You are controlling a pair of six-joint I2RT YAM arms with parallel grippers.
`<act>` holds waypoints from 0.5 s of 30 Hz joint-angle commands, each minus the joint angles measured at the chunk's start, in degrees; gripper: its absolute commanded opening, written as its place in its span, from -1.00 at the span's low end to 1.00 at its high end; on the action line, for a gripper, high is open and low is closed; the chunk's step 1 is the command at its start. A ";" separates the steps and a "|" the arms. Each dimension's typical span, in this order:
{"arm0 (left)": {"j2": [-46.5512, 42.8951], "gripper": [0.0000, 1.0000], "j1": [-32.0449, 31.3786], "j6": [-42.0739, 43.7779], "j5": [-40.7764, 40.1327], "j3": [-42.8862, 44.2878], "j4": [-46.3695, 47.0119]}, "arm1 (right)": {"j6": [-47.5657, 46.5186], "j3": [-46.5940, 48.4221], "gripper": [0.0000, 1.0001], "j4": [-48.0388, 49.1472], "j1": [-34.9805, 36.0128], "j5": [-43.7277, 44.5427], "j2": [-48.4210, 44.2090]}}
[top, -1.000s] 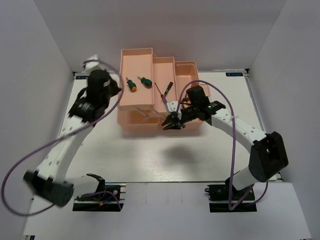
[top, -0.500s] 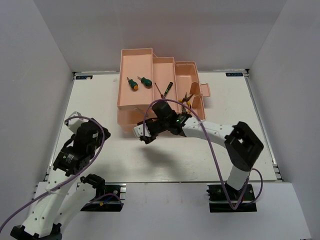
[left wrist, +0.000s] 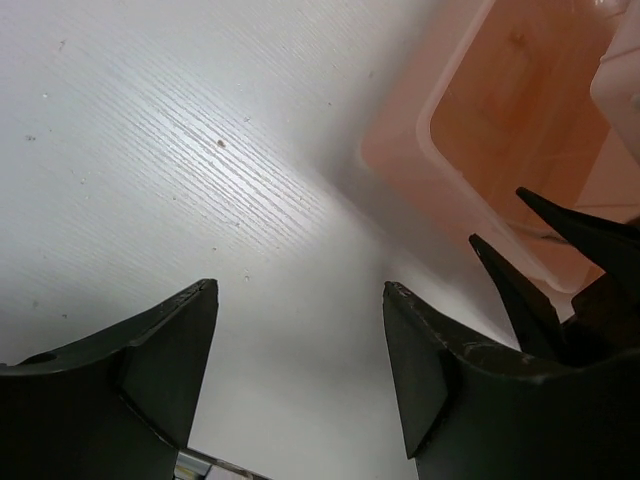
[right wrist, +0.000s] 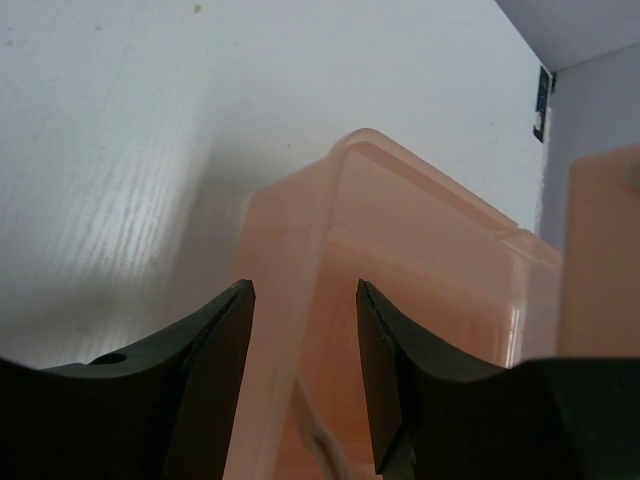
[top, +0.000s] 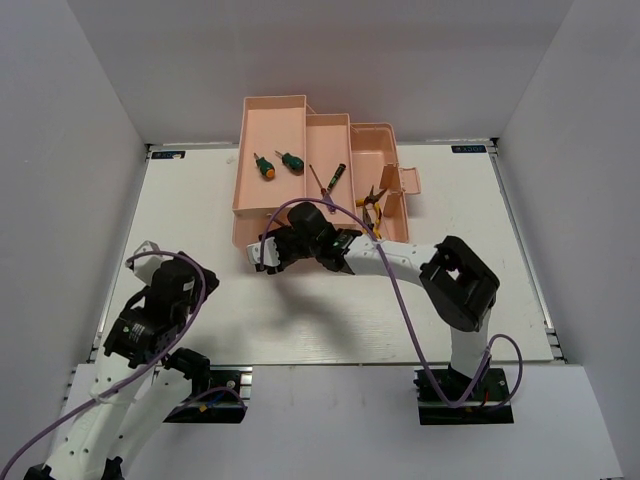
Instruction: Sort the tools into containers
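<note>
The salmon-pink toolbox (top: 270, 130) stands open at the back middle of the table. Two stubby screwdrivers (top: 264, 169) (top: 291, 161) lie in its left tray. A slim screwdriver (top: 320, 181) lies in the middle tray, and yellow-handled pliers (top: 375, 196) lie in the right one. My right gripper (top: 266, 254) is open and empty at the toolbox's front left corner. In the right wrist view its jaws (right wrist: 305, 290) straddle that corner wall (right wrist: 300, 230). My left gripper (left wrist: 300, 290) is open and empty over bare table, drawn back at the near left (top: 185, 275).
A short dark tool (top: 340, 175) lies beside the slim screwdriver. The right arm's purple cable (top: 400, 290) arcs over the table in front of the toolbox. White walls close in the table on three sides. The right gripper's fingers (left wrist: 530, 290) show in the left wrist view.
My left arm has pulled back from the toolbox's left side to the near left. My right gripper has moved left along the toolbox front to its left corner.
</note>
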 commanded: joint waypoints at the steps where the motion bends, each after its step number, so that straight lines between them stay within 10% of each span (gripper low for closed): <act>1: -0.67 0.54 0.13 -3.06 0.54 -0.79 -0.74 | -0.65 3.06 0.03 2.76 -0.33 3.30 0.62; 10: 0.56 0.54 0.13 -3.67 2.92 -3.07 2.42 | -0.39 7.19 0.00 -7.42 -0.50 5.86 4.14; 15: 0.56 0.54 0.13 -3.67 3.45 -3.60 2.95 | -0.30 7.20 -0.42 -11.39 -0.42 6.48 4.67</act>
